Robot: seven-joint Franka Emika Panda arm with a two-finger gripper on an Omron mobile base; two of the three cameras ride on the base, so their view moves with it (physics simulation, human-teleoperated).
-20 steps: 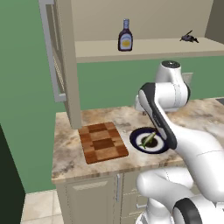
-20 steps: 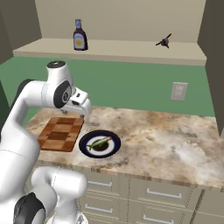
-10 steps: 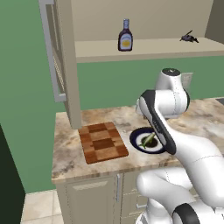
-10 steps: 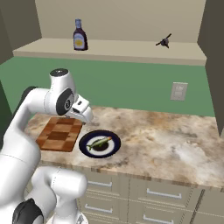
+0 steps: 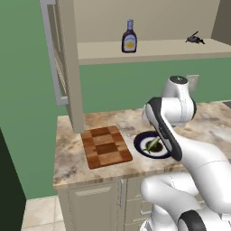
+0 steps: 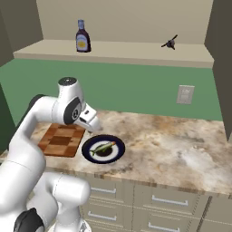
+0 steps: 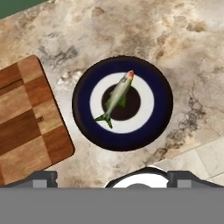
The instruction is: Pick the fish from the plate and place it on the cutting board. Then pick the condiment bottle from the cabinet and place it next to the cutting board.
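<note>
Fish (image 5: 153, 144) lies on the plate (image 5: 140, 148) in the left base view, just right of the cutting board (image 5: 106, 146) on the marbled bench (image 5: 67, 153). My forearm crosses the plate's right side, so my jaws are hidden here. Up in the cabinet (image 5: 67, 67), the condiment bottle (image 5: 129, 37) stands on the shelf, well apart from a small dark spiky object (image 5: 195, 39).

From the right base view, the fish (image 6: 102, 148) sits across the plate's (image 6: 118, 153) centre, its long axis slanting. My gripper (image 6: 92, 123) hangs above the plate's far left edge, between it and the cutting board (image 6: 61, 139). The condiment bottle (image 6: 81, 36) waits untouched on the shelf.

In the hand view, I look straight down: the fish (image 7: 117, 98) lies ahead of me, on the plate (image 7: 153, 78), its long axis diagonal, red-tipped snout toward upper right, tail toward lower left. My jaws stand wide open with nothing between them. I judge I must drop onto it and turn my wrist so the jaws close across its slender body. The cutting board (image 7: 26, 122) lies just left.
</note>
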